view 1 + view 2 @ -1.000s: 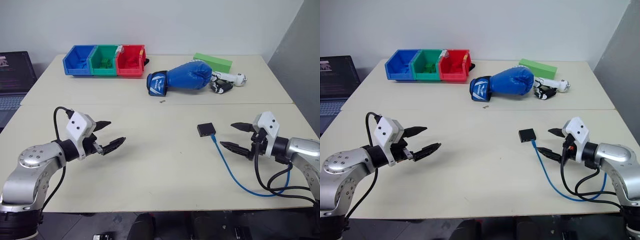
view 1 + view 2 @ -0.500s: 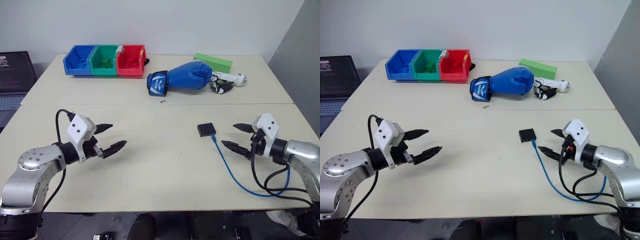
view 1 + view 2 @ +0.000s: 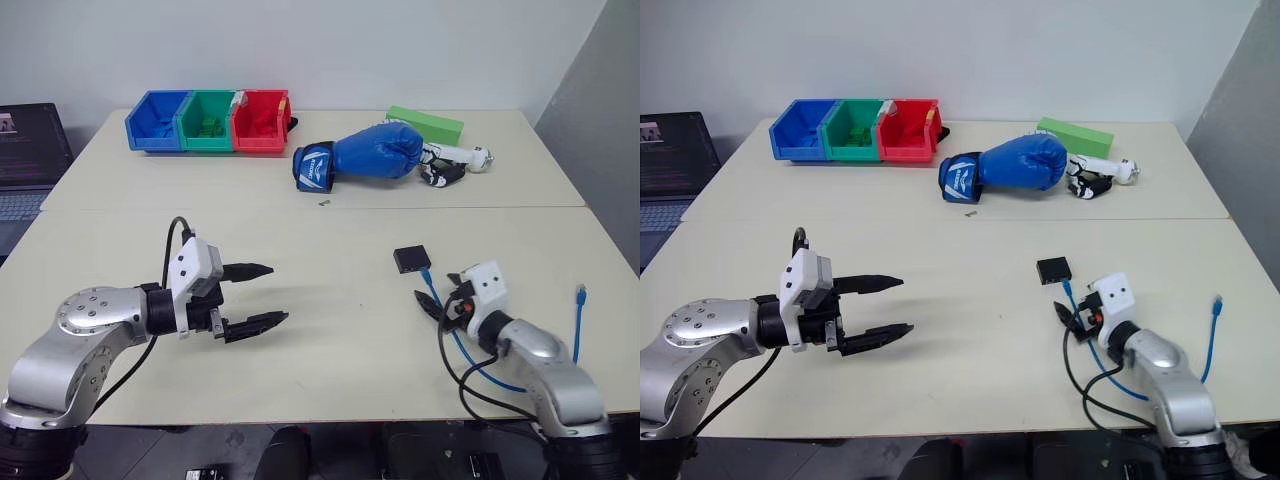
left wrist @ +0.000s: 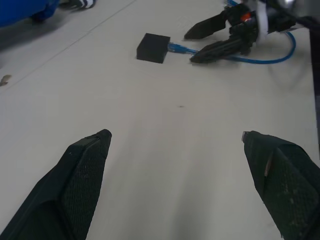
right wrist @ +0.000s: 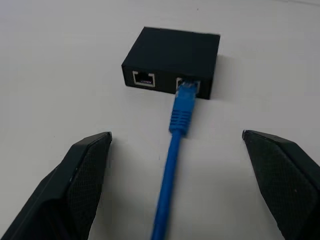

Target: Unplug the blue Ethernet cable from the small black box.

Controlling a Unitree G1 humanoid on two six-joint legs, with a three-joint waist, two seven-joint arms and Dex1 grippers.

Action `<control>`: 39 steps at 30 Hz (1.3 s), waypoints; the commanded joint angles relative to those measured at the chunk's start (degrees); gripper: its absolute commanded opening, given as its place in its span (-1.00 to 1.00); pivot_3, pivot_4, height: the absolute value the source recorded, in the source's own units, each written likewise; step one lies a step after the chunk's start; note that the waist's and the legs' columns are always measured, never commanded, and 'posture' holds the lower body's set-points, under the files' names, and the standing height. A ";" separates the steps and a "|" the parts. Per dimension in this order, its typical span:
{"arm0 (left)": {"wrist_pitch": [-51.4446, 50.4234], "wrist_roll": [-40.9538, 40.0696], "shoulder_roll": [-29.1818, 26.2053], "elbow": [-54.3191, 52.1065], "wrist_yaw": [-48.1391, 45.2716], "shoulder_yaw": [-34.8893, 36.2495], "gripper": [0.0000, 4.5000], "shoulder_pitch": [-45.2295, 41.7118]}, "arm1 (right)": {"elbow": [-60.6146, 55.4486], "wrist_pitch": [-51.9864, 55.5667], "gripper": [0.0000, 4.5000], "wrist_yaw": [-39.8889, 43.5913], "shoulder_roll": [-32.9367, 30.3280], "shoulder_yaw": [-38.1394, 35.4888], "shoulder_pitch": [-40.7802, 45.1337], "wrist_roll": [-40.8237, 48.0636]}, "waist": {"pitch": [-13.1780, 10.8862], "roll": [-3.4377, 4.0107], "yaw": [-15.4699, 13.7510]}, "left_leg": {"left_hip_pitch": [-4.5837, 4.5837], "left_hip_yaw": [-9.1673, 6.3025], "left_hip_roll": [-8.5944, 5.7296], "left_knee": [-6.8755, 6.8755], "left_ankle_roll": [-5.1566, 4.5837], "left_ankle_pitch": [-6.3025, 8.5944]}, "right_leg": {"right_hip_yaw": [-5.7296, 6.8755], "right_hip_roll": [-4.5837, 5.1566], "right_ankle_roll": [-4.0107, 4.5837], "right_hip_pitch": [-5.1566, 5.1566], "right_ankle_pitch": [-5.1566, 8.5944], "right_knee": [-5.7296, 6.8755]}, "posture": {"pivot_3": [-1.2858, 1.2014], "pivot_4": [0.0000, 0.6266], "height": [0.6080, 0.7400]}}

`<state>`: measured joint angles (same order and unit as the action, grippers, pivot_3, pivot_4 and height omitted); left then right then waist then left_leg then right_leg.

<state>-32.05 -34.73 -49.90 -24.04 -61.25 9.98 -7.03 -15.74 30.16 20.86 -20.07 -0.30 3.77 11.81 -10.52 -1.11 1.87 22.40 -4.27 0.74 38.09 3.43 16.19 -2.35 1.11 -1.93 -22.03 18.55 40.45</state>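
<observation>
The small black box (image 3: 411, 259) lies flat on the cream table (image 3: 320, 240), right of centre. The blue Ethernet cable (image 5: 177, 135) is plugged into the right-hand of its two ports and trails back toward me; its free end (image 3: 579, 293) lies near the table's right edge. My right gripper (image 3: 435, 297) is open, low over the table just short of the box, its fingers (image 5: 85, 170) either side of the cable without touching it. My left gripper (image 3: 278, 293) is open and empty, left of centre, pointing across toward the box (image 4: 153, 47).
At the back stand blue, green and red bins (image 3: 210, 121), a blue boxing glove (image 3: 365, 155), a green block (image 3: 425, 124) and a black-and-white gadget (image 3: 450, 165). A laptop (image 3: 25, 150) sits beyond the left edge. A seam (image 3: 200, 209) runs across the table.
My right arm has swung inward and down, bringing its gripper low in front of the box over the cable. My left gripper has moved right toward the table's centre. Both stay open.
</observation>
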 commanded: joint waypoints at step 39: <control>-28.87 -28.45 8.17 7.64 7.38 2.75 1.00 -10.54 | 8.18 -44.80 -0.94 43.12 -17.83 16.33 29.49 -6.20 | -0.03 0.02 0.56 | 0.06 -0.03 0.02 0.13 -0.03 -0.01 | 0.06 0.06 0.00 -0.01 0.00 -0.02 | 0.03 -0.52 1.00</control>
<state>-59.22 -59.75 -42.11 -15.41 -55.39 10.50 -16.70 -7.41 -11.17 62.04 -37.56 16.13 31.66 5.61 -10.55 -1.09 2.44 22.47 -4.29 0.75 38.23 3.40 16.18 -2.29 1.19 -1.93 -22.03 18.55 40.43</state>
